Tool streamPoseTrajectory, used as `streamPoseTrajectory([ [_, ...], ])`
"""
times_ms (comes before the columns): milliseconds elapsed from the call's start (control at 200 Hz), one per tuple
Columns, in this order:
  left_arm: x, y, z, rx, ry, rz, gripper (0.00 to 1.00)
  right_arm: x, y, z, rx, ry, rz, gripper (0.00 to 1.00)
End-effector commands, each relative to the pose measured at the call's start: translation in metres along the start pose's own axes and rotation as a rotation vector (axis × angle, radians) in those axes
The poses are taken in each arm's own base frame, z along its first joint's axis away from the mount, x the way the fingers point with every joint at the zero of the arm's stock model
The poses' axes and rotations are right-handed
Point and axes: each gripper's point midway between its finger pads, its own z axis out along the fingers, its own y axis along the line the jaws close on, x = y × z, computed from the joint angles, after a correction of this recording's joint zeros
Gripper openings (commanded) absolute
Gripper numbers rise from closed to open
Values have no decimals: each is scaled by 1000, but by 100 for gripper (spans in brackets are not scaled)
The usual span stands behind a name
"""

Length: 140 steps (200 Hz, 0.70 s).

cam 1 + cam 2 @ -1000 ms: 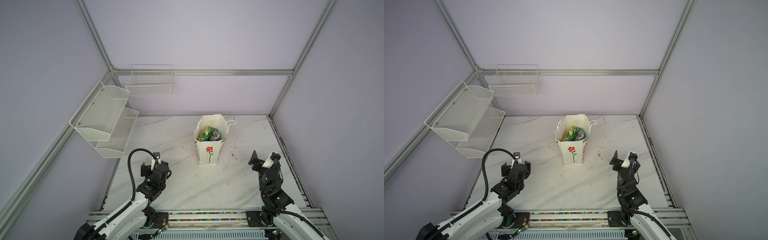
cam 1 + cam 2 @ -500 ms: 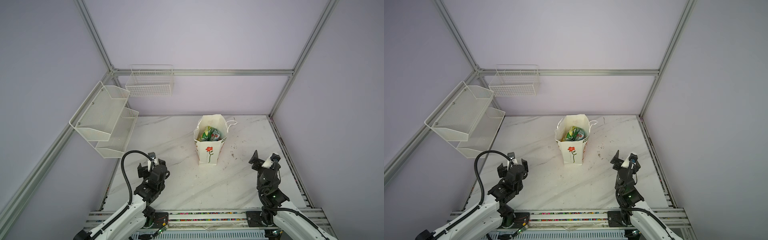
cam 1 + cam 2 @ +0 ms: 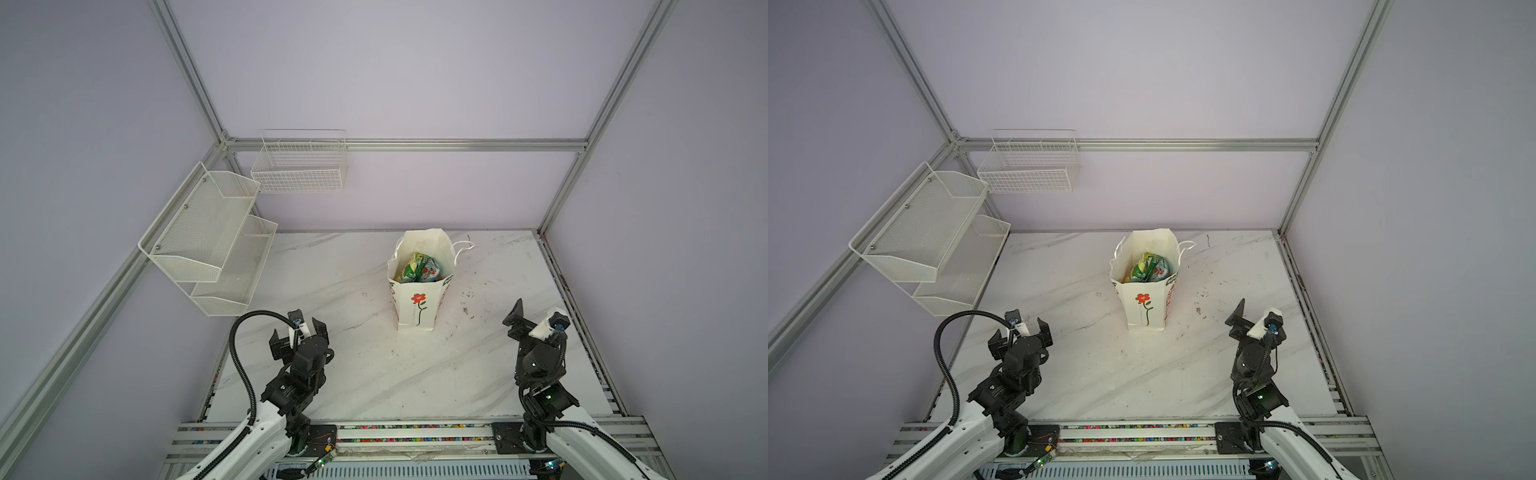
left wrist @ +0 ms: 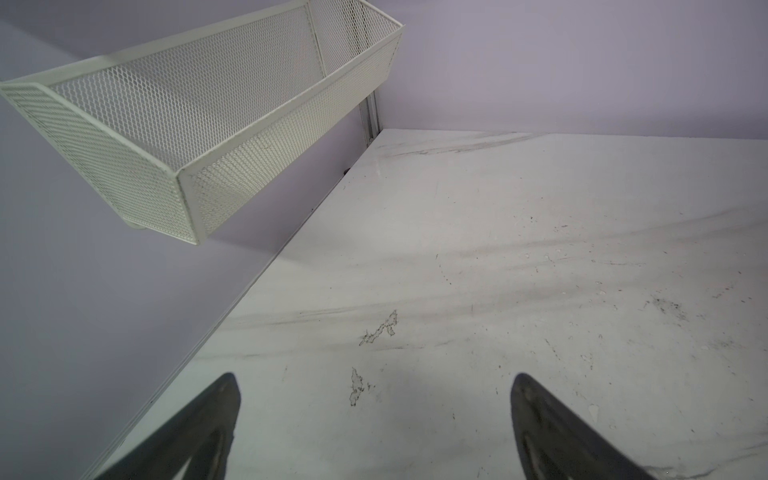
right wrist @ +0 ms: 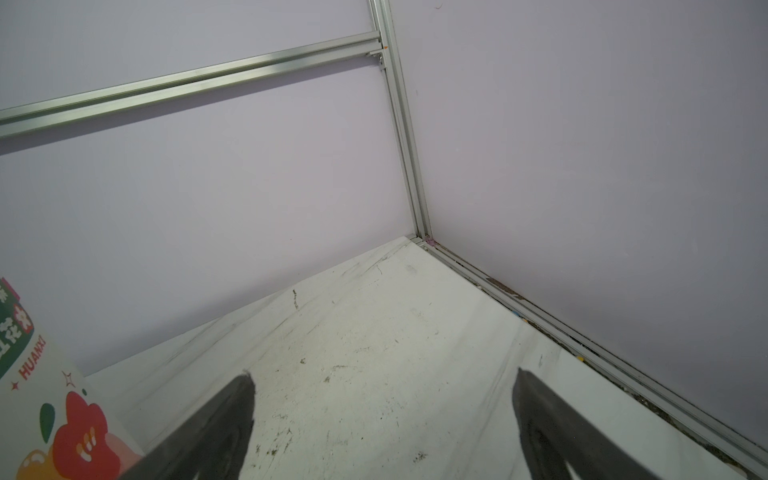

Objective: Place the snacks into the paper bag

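**Bag packed, both sets of jaws empty on either side**

I'm looking at the paper bag [image 3: 415, 305] standing upright just right of centre in both top views. Its long axis is vertical and its mouth is open to the ceiling. The snacks [image 3: 419, 269] sit inside, green and yellow wrappers with a flash of red showing below the rim. I can't count them from here.

The bag sits between the two arms. From the left arm [image 3: 299, 374], it lies up and to the right in the frame. From the right arm [image 3: 538, 361], it lies to the left and slightly up. Both are well apart from it, and I can't say which is nearer. The left jaws are spread wide with nothing between them, and the left wrist view shows only bare marble there. The right jaws are released too, also empty. In the right wrist view the bag's printed side [image 5: 41, 395] shows at the lower left edge.

The counter [image 3: 353, 382] is scuffed white marble, and I see no loose packet on it. My read is that there's nothing left to fetch.

Two mesh shelves [image 3: 208, 232] hang at the left of the frame and a wire basket [image 3: 299, 166] at the upper left, both off the counter.
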Motion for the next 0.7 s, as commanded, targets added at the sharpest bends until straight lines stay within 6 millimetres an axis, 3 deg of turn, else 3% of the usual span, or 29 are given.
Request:
streamPoseTrajectory([
  [0, 6, 1, 0, -2, -21, 1, 100, -7, 2, 0, -15, -37, 8, 97],
  [695, -2, 6, 2, -43, -100, -14, 100, -5, 7, 3, -37, -84, 7, 97],
])
